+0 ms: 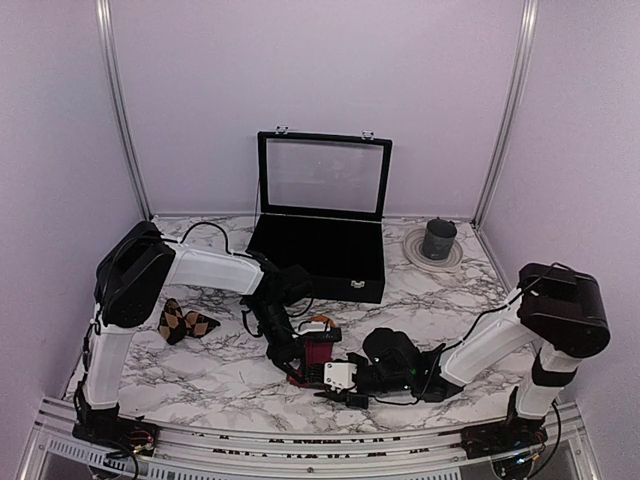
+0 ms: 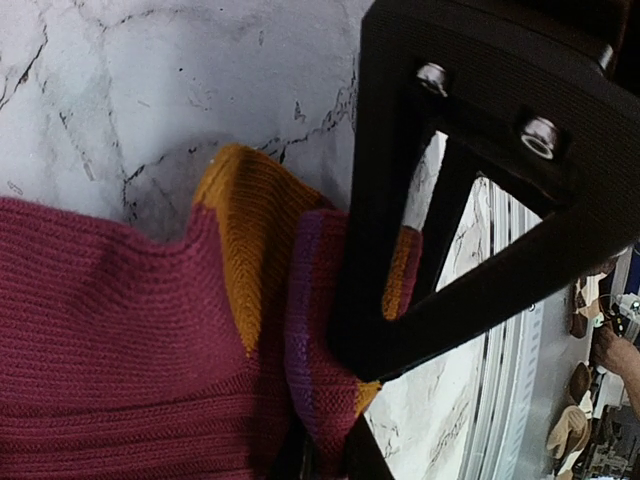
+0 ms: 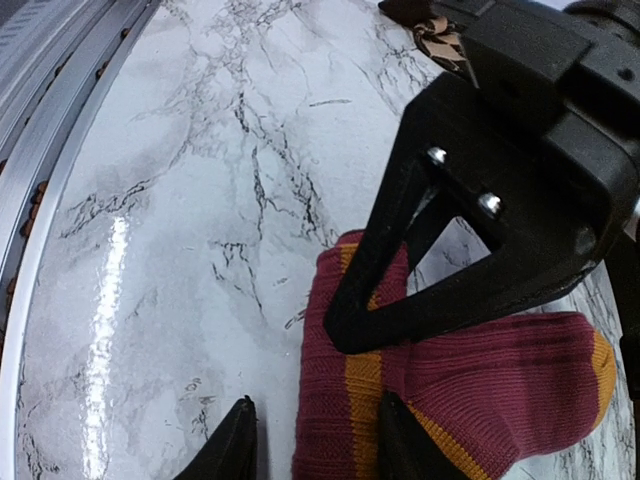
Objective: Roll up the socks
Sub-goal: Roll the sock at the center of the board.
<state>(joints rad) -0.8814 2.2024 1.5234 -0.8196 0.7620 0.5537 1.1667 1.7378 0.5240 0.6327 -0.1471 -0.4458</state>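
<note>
The magenta-red sock point(image 1: 322, 352) with orange stripes and a purple toe lies folded on the marble near the front centre. My left gripper point(image 2: 328, 440) is shut on a fold of it point(image 2: 120, 330) at the purple and orange end. My right gripper point(image 3: 315, 400) is open and straddles the sock's striped edge point(image 3: 350, 400); one finger rests on the fabric, the other stands apart on bare marble. The two grippers point(image 1: 297, 368) point(image 1: 322, 382) meet over this sock. The dark argyle sock point(image 1: 185, 322) lies bunched to the left, away from both.
A black case point(image 1: 320, 262) with its lid up stands at the back centre. At the back right a dark cup point(image 1: 438, 238) sits on a plate point(image 1: 412, 250). An aluminium rail point(image 1: 300, 440) runs along the near table edge.
</note>
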